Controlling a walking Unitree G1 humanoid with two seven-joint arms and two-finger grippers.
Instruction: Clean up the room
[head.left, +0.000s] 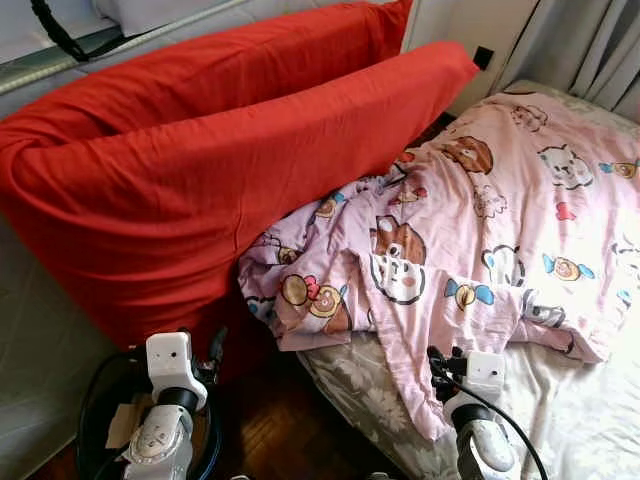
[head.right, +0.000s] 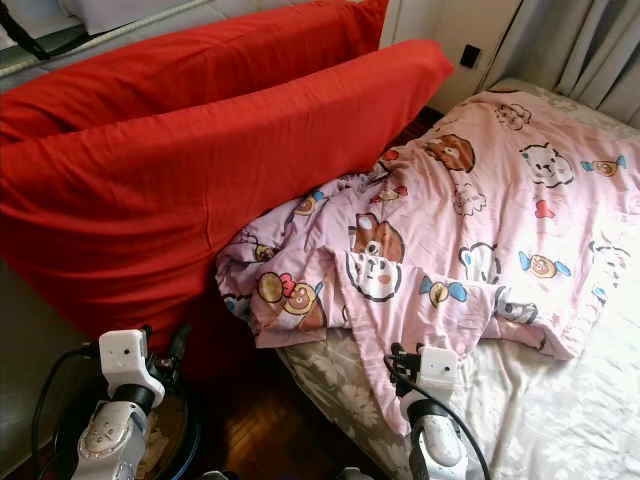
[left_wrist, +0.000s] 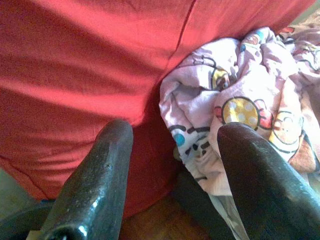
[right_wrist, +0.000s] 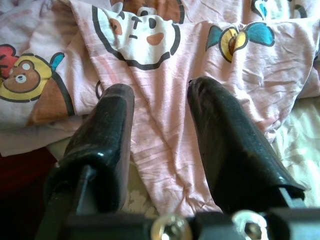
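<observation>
A pink cartoon-print blanket (head.left: 470, 230) lies rumpled across the bed, its bunched corner (head.left: 300, 295) hanging over the near edge. One large folded red cushion leans against the bed's left side. My right gripper (right_wrist: 160, 125) is open and hovers just above a hanging fold of the blanket (right_wrist: 165, 160); its wrist (head.left: 478, 375) sits at the bed's front edge. My left gripper (left_wrist: 175, 165) is open with nothing between its fingers, pointing at the gap between the red cushion (left_wrist: 90, 65) and the blanket's bunched corner (left_wrist: 235, 105). Its wrist (head.left: 170, 365) is low, in front of the cushion.
A floral sheet (head.left: 350, 385) covers the mattress edge, with a white sheet (head.left: 580, 410) to the right. Dark wooden floor (head.left: 270, 430) lies between the cushion and the bed. Grey curtains (head.left: 590, 45) hang at the back right. A black round object (head.right: 170, 440) sits on the floor by my left arm.
</observation>
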